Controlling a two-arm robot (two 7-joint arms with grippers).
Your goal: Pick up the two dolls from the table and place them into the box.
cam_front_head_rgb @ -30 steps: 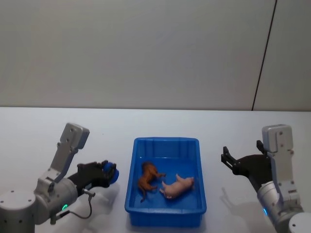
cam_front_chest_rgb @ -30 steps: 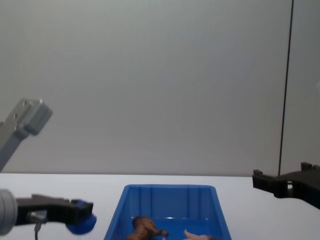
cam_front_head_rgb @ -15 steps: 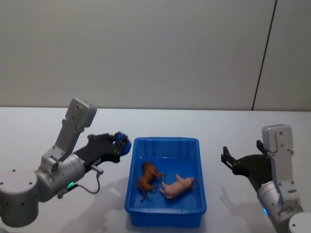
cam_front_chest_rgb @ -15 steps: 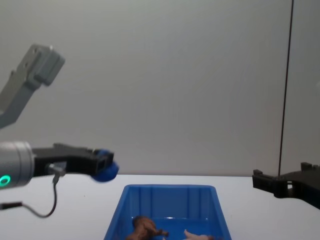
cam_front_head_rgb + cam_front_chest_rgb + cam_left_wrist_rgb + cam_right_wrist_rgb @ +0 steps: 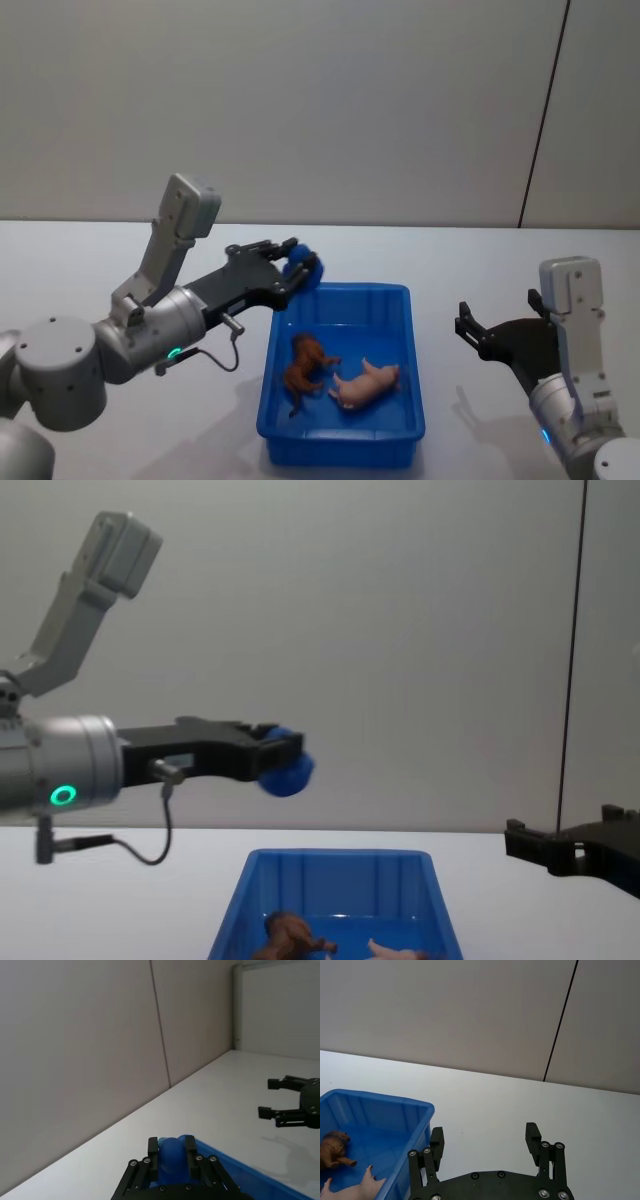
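While both dolls lie on their sides inside the blue box (image 5: 395, 300), the reddish-brown doll (image 5: 303, 368) runs lengthwise along the box with its head toward the far wall, and the pink doll (image 5: 366, 384) lies slantwise just beside it. Raised above the box's far left corner, the left gripper (image 5: 297, 271) pinches a small blue ball (image 5: 304, 272). To the box's right, the right gripper (image 5: 467, 327) hangs spread over the white table (image 5: 480, 260).

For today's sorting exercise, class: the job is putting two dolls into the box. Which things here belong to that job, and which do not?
Belong to the job:
- brown doll, lying in the box
- pink doll, lying beside it
- box
- table

Not part of it:
- blue ball, held above the box's far left corner by the left gripper
- right gripper, open, right of the box
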